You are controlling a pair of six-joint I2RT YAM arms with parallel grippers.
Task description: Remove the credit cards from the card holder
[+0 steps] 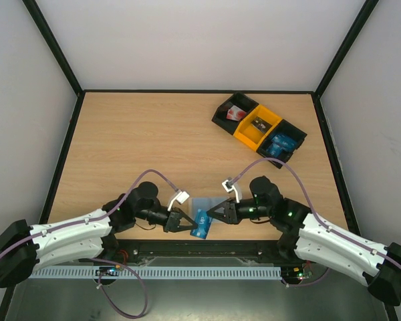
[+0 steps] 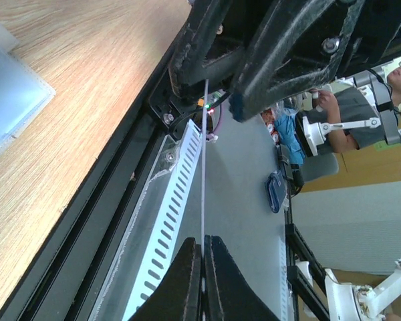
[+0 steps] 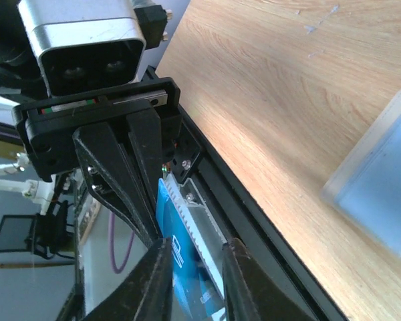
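Observation:
A bright-blue credit card (image 1: 202, 227) hangs in the air over the table's near edge, between my two grippers. My left gripper (image 1: 190, 223) is shut on it; in the left wrist view the card (image 2: 204, 167) shows edge-on as a thin line running out from the closed left gripper (image 2: 204, 249). My right gripper (image 3: 196, 247) faces it from the other side. Its fingers stand apart with the credit card (image 3: 180, 264) lying slanted between them. The card holder (image 1: 202, 202), a pale translucent sleeve, lies flat on the wood just behind the grippers, and appears as the card holder (image 3: 381, 187) in the right wrist view.
A row of black and yellow bins (image 1: 259, 127) stands at the back right; one black bin holds a blue card (image 1: 281, 144), another a red-and-white item (image 1: 237, 114). A black frame rail (image 1: 200, 249) runs along the table's near edge under the grippers.

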